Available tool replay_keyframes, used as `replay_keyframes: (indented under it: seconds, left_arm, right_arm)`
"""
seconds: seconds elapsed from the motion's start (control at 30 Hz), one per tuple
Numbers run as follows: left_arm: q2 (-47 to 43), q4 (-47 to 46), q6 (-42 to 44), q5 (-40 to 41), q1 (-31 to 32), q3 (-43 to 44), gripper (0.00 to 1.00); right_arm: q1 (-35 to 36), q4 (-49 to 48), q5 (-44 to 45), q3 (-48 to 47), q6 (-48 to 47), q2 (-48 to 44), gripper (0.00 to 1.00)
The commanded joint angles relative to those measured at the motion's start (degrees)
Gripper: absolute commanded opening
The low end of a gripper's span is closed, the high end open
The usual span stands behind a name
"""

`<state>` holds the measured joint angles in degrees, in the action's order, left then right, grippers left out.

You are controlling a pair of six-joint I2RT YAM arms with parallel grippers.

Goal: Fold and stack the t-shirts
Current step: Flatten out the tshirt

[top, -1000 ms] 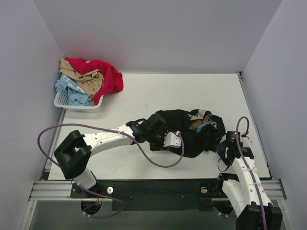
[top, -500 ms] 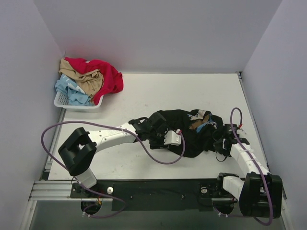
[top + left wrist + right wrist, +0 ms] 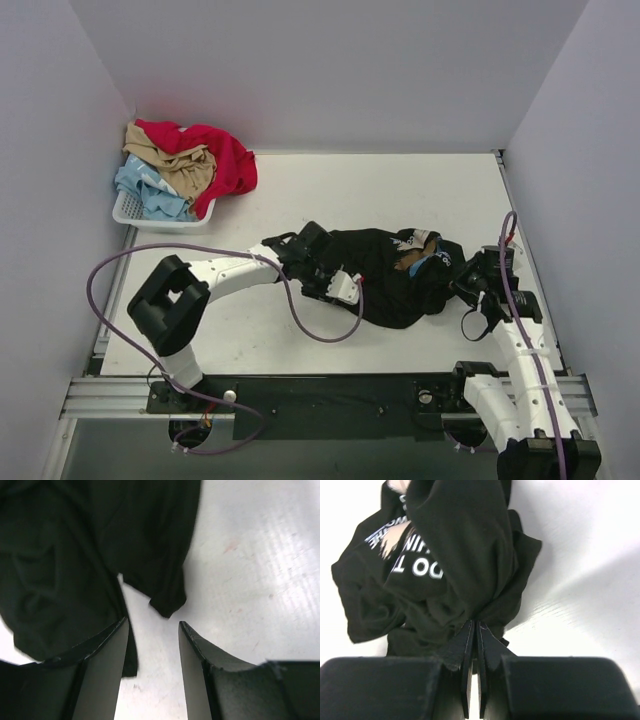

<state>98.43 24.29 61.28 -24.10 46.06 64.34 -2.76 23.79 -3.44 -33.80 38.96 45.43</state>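
Here the black t-shirt (image 3: 398, 285) lies bunched at four o'clock on the tabletop (image 3: 400, 190). Now the right end effector (image 3: 474, 628) pinches its three o'clock edge, fully closed. Over at nine o'clock the left end effector (image 3: 152, 627) gapes half-open, empty. That thin pinch might slip when pulled.

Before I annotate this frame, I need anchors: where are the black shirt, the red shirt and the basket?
black shirt (image 3: 400, 295): top view, on its bunched middle.
red shirt (image 3: 232, 165): top view, on the part hanging over the basket's right end.
basket (image 3: 128, 210): top view, on its white near-left wall.
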Motion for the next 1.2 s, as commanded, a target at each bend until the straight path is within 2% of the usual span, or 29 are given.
replay_keyframes:
  seconds: [0.0,0.17,0.33,0.57,0.77,0.93,0.97,1.03,1.07,1.17]
  left_arm:
    - [3.78,7.5,8.95,-5.88,4.12,5.26,0.55]
    - [8.7,7.17,1.5,-3.59,6.05,11.76,0.54]
    - [12.39,10.51,0.08,-0.16,7.64,15.99,0.52]
    - [11.34,13.85,6.56,2.21,5.71,13.46,0.51]
    - [11.69,12.98,9.04,1.69,5.7,11.25,0.5]
    - [13.45,13.93,9.21,1.33,5.7,13.18,0.4]
    - [13.89,13.94,9.13,1.59,5.7,13.36,0.35]
    - [14.07,14.03,8.16,2.65,5.7,13.8,0.09]
    - [13.89,12.72,5.9,4.39,5.7,13.8,0.0]
    - [9.09,8.85,-3.77,10.37,4.13,14.41,0.0]
  right_arm:
    - [2.41,6.88,-1.48,-4.6,-2.49,-1.83,0.0]
    - [7.77,8.9,-0.08,-8.64,-2.05,-2.89,0.0]
    - [8.74,11.19,-0.69,-14.35,-2.05,-4.2,0.0]
    - [9.0,14.0,-1.04,-21.91,-2.84,-4.74,0.0]
    - [9.62,14.44,-1.13,-22.89,-2.57,-5.26,0.0]
    - [9.62,15.23,0.18,-23.76,-4.15,-5.79,0.0]
    - [9.53,15.75,0.54,-24.03,-4.59,-5.79,0.0]
    - [9.53,16.2,1.59,-25.52,-5.56,-5.79,0.0]
    - [9.53,16.37,1.77,-27.26,-6.34,-5.79,0.0]
    - [9.53,17.95,3.26,-32.54,-8.02,-5.53,0.0]
